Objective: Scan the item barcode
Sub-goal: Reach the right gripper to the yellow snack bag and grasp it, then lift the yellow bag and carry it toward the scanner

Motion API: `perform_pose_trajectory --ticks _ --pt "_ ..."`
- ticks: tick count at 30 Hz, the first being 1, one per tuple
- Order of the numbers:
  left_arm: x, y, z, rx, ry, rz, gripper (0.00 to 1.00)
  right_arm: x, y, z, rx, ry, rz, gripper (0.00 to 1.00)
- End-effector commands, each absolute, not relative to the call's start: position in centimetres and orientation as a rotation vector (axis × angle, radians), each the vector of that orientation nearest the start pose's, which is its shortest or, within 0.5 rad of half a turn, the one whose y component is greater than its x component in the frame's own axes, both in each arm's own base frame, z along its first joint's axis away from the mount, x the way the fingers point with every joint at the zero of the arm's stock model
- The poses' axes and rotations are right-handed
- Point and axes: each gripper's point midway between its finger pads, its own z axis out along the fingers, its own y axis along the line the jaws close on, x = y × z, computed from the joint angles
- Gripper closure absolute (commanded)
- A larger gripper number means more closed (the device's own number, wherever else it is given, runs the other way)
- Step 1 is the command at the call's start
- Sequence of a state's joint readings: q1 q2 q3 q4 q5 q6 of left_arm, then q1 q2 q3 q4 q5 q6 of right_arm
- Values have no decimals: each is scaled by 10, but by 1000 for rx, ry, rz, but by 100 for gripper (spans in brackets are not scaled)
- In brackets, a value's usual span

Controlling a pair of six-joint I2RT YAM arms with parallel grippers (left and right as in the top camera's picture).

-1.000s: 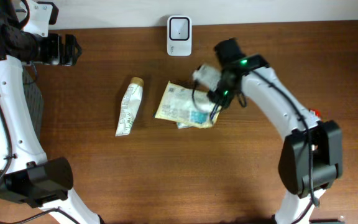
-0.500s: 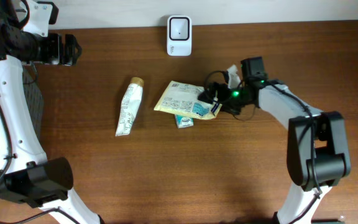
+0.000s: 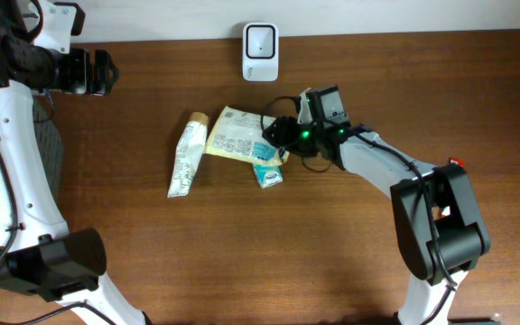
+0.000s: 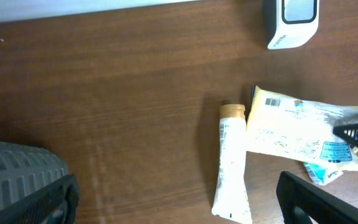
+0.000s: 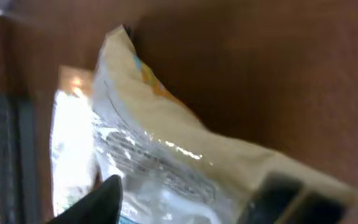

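Right arm has swung left, bringing the yellow packet up against the white tube, below the scanner. Right gripper is closing on the packet's edge; left gripper is spread wide, well apart. Small teal sachet lies just beside.

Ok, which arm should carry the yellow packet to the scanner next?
Right. The right gripper is closing on the yellow packet's edge, near the scanner. The left gripper hangs open and empty, far from both.

Left tool, wide open (far corner); right tool, extended inward, closing on packet
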State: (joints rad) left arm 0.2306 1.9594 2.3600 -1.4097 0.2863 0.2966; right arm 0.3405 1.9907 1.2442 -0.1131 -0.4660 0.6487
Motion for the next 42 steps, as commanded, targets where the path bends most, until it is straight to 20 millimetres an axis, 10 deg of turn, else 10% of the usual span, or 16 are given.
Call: perform_pose_trajectory --ticks 1,5,11,17,24,25,26,27,29,33,36,42 --pt "446 57 315 198 2497 -147 1 446 263 71 40 2477 971 50" --pt "446 57 315 198 2497 -147 1 438 269 75 -40 2479 1047 96" --pt "446 57 315 198 2497 -147 1 416 198 98 -32 2700 932 96" --pt "446 57 315 198 2497 -147 1 417 69 97 32 2851 505 96" --pt "446 57 315 198 2497 -147 1 394 29 65 -266 2999 194 96" --pt "446 57 315 198 2497 -147 1 392 19 57 -271 3028 115 87" --pt "446 57 315 198 2497 -147 1 391 16 55 -269 3038 85 44" --pt "446 57 315 198 2497 -147 1 394 17 60 -253 3029 91 19" --pt "446 57 315 198 2497 -147 1 407 22 87 -214 2996 121 16" --pt "446 57 315 198 2497 -147 1 435 93 119 -58 2879 336 89" --pt "446 57 315 198 2497 -147 1 430 124 72 152 2926 172 96" --pt "446 57 315 199 2497 -147 1 422 121 -6 266 3026 -50 96"
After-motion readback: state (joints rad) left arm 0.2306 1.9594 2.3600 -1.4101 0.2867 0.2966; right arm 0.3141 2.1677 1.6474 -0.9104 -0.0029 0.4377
